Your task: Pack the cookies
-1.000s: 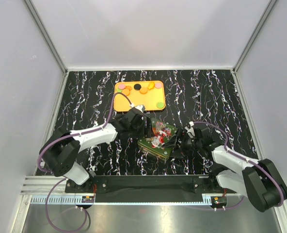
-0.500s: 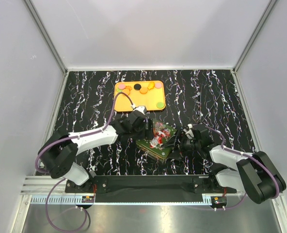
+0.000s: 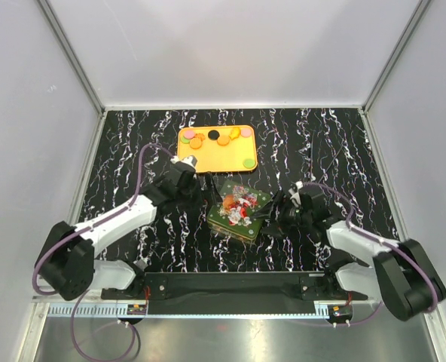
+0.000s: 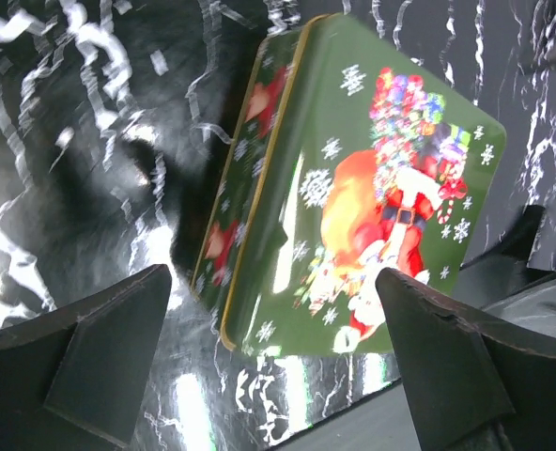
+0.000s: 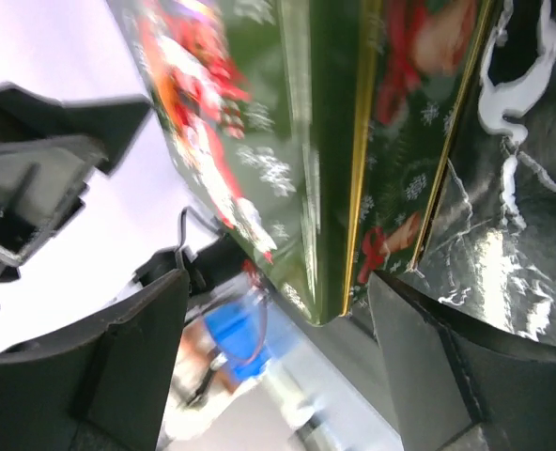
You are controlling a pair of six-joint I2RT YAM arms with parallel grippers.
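Observation:
The cookies (image 3: 223, 139) lie on an orange tray (image 3: 208, 157) at the back: mostly orange discs, with a black, some pink and a green one. A green Christmas tin (image 3: 238, 211) with a Santa lid lies in the middle of the table, lid on its base. My left gripper (image 3: 202, 197) is open and empty just left of the tin, which shows beyond its fingertips in the left wrist view (image 4: 372, 188). My right gripper (image 3: 277, 215) is open at the tin's right edge. In the right wrist view the tin's corner (image 5: 334, 235) reaches between the spread fingers (image 5: 419, 366).
The table (image 3: 132, 151) is black marble-patterned with white walls on three sides. The arm bases sit on a rail at the near edge (image 3: 230, 290).
My left arm has pulled back to the left, away from the tin. The tin, tilted before, now lies flatter. My right gripper has stayed at its right edge.

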